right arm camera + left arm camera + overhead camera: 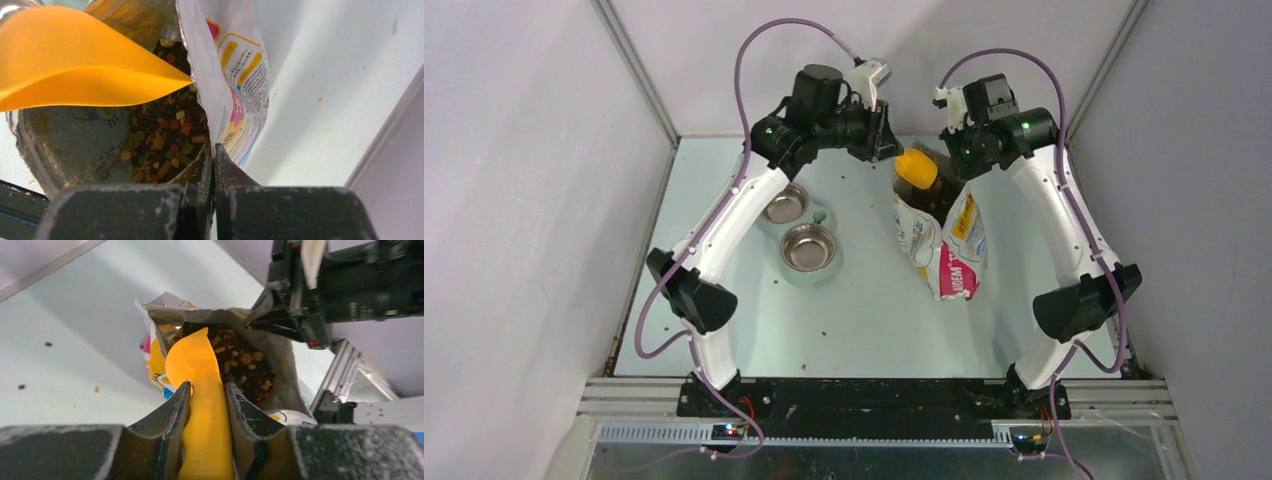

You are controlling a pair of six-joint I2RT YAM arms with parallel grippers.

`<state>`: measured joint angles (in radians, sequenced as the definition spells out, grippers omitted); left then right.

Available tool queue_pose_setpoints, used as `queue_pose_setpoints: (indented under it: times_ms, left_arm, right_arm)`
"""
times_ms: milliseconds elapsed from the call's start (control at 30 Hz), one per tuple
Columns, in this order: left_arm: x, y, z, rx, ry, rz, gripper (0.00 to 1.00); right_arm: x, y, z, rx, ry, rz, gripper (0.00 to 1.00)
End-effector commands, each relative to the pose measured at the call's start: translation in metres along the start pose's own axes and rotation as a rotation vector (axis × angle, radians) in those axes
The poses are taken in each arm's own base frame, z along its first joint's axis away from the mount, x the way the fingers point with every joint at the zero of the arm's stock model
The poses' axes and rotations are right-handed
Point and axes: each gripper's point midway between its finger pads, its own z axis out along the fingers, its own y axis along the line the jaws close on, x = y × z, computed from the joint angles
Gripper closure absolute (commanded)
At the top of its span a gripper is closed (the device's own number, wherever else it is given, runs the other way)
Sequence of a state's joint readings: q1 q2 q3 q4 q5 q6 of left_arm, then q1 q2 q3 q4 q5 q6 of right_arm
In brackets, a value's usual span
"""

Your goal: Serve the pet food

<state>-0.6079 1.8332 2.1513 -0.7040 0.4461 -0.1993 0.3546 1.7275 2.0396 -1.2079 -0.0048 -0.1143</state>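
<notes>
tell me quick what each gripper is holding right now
left gripper: closed on the handle of the scoop
right gripper: closed, pinching the rim of the bag

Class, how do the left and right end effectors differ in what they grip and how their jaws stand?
The left end effector grips the orange scoop; the right end effector pinches the bag. The left's jaws stand apart around the handle; the right's are pressed together on thin foil. Both hold something near the pet food.
</notes>
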Motion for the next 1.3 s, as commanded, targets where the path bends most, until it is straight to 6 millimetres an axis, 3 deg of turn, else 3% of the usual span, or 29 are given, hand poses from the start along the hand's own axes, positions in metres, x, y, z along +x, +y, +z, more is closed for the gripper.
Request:
queue_pose_setpoints:
  times_ms: [0,233,467,533,567,633,767,867,933,1167,1233,1267]
  left_arm:
    - [0.002,0.017,0.006,-0.125,0.004,0.066,1.0]
    - [0.019,0.016,0.039,-0.174,0.027,0.144,1.0]
    - [0.05,0.017,0.072,-0.198,0.079,0.277,1.0]
    - [0.058,0.014,0.08,-0.202,0.095,0.3,1.0]
    - [0.061,0.011,0.083,-0.208,0.101,0.308,1.0]
    - [0.069,0.01,0.09,-0.222,0.115,0.316,1.0]
    - [0.087,0.017,0.102,-0.269,0.161,0.367,1.0]
    - [0.105,0.021,0.111,-0.287,0.207,0.391,1.0]
    - [0.117,0.022,0.115,-0.294,0.243,0.41,1.0]
    - [0.156,0.025,0.119,-0.289,0.382,0.437,1.0]
    - [0.169,0.021,0.118,-0.249,0.428,0.428,1.0]
    - [0.177,0.009,0.12,-0.17,0.446,0.412,1.0]
  right_arm:
    - [-0.058,0.013,-0.02,-0.046,-0.221,0.019,1.0]
    - [-0.055,0.015,-0.02,-0.051,-0.213,0.02,1.0]
    - [-0.038,0.009,-0.032,-0.08,-0.191,0.036,1.0]
    - [-0.033,0.009,-0.046,-0.11,-0.196,0.037,0.91]
    - [-0.033,0.011,-0.055,-0.137,-0.205,0.04,0.79]
    - [-0.03,0.009,-0.075,-0.168,-0.216,0.062,0.65]
    - [-0.021,-0.013,-0.114,-0.123,-0.276,0.151,0.56]
    - [-0.006,-0.03,-0.127,-0.048,-0.297,0.184,0.46]
    - [0.007,-0.04,-0.145,0.007,-0.332,0.201,0.41]
    - [0.036,-0.046,-0.159,0.045,-0.348,0.232,0.39]
    - [0.037,-0.046,-0.162,0.05,-0.365,0.232,0.39]
    - [0.038,-0.045,-0.165,0.05,-0.377,0.229,0.39]
